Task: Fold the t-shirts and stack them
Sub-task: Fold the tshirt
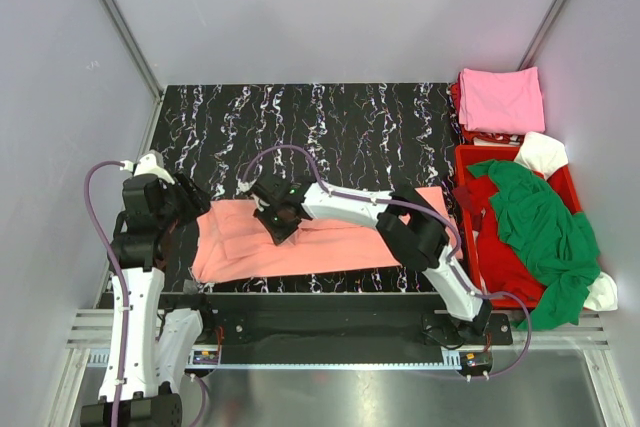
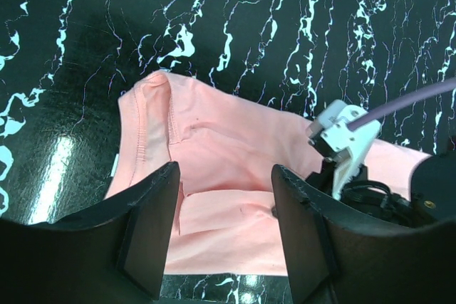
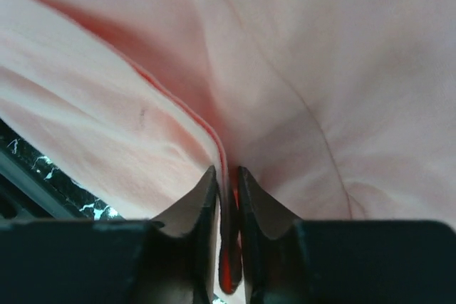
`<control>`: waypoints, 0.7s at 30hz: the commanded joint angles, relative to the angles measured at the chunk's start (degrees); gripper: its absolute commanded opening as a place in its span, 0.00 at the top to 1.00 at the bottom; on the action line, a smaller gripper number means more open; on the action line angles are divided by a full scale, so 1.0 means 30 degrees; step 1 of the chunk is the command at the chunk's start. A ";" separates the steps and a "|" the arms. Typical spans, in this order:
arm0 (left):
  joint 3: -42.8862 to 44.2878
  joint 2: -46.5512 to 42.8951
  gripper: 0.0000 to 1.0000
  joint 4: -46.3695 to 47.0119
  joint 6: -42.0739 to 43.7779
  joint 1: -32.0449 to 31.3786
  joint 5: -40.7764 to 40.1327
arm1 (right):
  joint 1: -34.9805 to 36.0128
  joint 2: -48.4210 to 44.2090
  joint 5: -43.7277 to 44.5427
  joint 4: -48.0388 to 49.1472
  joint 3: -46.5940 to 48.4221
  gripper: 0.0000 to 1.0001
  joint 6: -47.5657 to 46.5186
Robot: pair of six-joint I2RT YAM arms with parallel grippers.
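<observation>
Salmon t-shirt [image 1: 340, 242] lies spread on the desk [image 1: 350, 117], near the front edge. The right gripper [image 3: 228, 179] is clamped on a raised fold of it left of the middle, probably to pull that layer over. The left gripper [image 2: 224, 174] hangs open above the shirt's left end, I'd guess ready to pin it.

- The top view is evenly and brightly lit.
- Glare is seen on the glossy bench [image 2: 55, 172].
- The right fingers [image 3: 191, 208] and shirt [image 3: 342, 69] are blurred close up.
</observation>
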 commanded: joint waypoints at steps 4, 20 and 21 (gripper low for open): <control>-0.0040 -0.0169 0.41 0.0928 0.0100 0.0118 0.0440 | 0.0490 -0.3466 0.0912 0.0658 -0.1697 0.82 -0.0627; 0.0018 0.0036 0.41 0.0811 0.0013 0.0264 0.0087 | 0.3890 -0.8623 0.3073 0.1448 -0.7997 0.61 -0.1832; -0.0069 0.0065 0.41 0.0840 -0.0103 0.0264 0.0059 | 0.3861 -0.9031 0.3866 0.1594 -0.8346 0.56 -0.1249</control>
